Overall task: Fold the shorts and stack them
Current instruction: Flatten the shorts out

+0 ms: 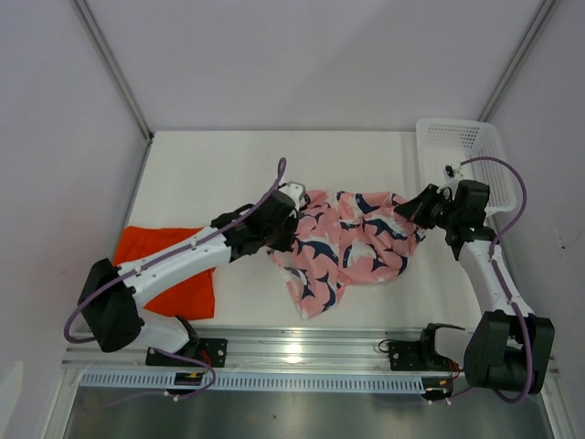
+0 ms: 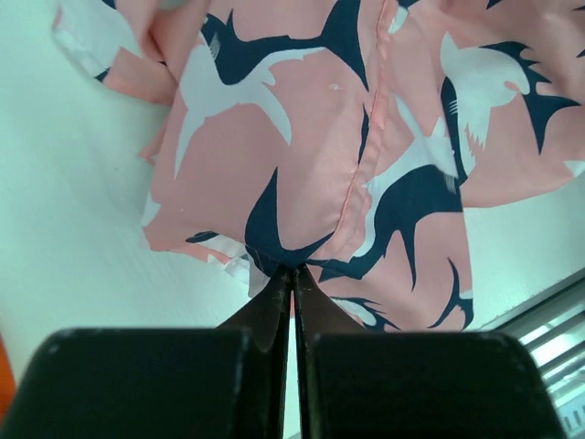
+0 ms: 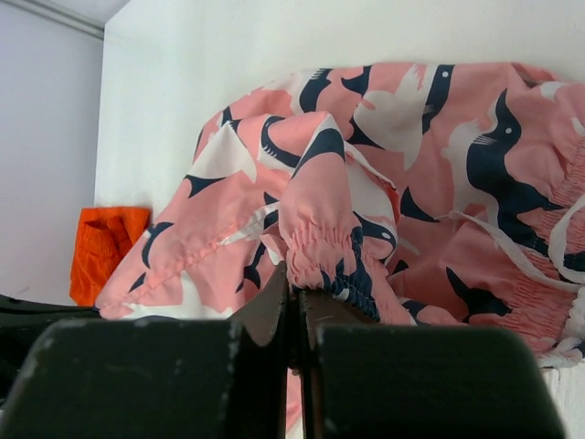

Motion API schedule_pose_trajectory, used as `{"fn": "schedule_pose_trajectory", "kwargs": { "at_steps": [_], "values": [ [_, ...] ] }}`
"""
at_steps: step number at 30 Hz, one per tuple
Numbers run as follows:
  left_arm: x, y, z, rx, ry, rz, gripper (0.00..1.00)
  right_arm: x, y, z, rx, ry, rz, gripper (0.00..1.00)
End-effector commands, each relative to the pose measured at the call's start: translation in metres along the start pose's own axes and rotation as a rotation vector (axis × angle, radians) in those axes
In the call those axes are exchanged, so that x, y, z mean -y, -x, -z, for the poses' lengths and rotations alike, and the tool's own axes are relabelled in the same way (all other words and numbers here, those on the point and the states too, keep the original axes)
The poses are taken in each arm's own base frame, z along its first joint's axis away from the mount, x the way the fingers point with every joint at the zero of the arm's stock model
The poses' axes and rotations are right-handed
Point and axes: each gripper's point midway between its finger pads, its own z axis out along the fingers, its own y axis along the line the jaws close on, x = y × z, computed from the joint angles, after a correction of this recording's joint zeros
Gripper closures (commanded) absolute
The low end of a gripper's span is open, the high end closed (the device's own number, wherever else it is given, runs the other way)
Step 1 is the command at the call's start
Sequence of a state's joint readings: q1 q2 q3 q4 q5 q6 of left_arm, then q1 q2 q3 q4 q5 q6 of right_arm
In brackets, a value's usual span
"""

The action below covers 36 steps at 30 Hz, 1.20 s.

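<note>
Left gripper (image 2: 292, 271) fingers pinched together on a hem of the pink shorts (image 1: 352, 247); right gripper (image 3: 294, 279) clamped on a gathered elastic edge at their right side. Pink shorts lie rumpled mid-way across the table (image 1: 210, 165) between both arms. Orange shorts (image 1: 187, 291) sit at the left edge, partly under the left arm, apart from the pink.

Both pink shorts (image 1: 352, 245) and orange shorts (image 1: 187, 293) are matt, soft cloth.
</note>
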<state>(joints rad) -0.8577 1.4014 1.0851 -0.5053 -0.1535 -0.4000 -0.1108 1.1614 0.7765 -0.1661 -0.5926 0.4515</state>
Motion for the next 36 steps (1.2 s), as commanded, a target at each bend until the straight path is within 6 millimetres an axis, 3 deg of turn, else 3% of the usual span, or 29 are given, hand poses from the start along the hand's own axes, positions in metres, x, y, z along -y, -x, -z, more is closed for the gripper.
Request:
{"fn": "schedule_pose_trajectory", "kwargs": {
  "at_steps": [1,5,8,11,12,16,19,23,26,27,30,36],
  "values": [
    [-0.009,0.017,0.025,0.035,-0.03,0.041,1.0,-0.022,0.027,0.006,0.059,0.053,0.034,1.0],
    [-0.021,0.03,0.052,0.084,-0.065,0.074,1.0,-0.033,0.033,0.01,0.066,0.083,0.038,1.0],
    [-0.025,0.03,0.058,0.076,-0.071,0.067,1.0,-0.037,0.032,0.012,0.063,0.09,0.043,1.0],
    [-0.021,0.009,0.052,0.007,-0.1,0.06,1.0,-0.03,0.026,0.013,0.051,0.069,0.044,1.0],
    [-0.019,-0.011,0.042,-0.05,-0.126,0.061,1.0,-0.027,0.024,0.013,0.049,0.061,0.041,1.0],
    [-0.019,-0.06,0.015,-0.175,-0.155,0.079,1.0,-0.014,0.018,0.005,0.025,0.029,0.023,1.0],
    [-0.016,-0.072,0.01,-0.194,-0.176,0.085,1.0,-0.005,0.017,-0.004,0.009,0.015,0.009,1.0],
    [-0.014,-0.068,0.012,-0.179,-0.176,0.091,1.0,0.001,0.017,-0.013,0.0,0.014,-0.005,1.0],
    [-0.016,-0.066,0.012,-0.178,-0.165,0.088,0.71,0.004,0.015,-0.017,-0.011,0.014,-0.015,1.0],
    [-0.017,-0.066,0.011,-0.175,-0.158,0.087,0.55,0.003,0.015,-0.017,-0.009,0.017,-0.015,1.0],
    [-0.019,-0.062,0.011,-0.152,-0.147,0.089,0.36,0.002,0.015,-0.018,-0.01,0.019,-0.011,1.0],
    [-0.02,-0.061,0.006,-0.137,-0.112,0.064,0.23,-0.001,0.014,-0.019,-0.014,0.034,-0.009,1.0]
  ]
}}
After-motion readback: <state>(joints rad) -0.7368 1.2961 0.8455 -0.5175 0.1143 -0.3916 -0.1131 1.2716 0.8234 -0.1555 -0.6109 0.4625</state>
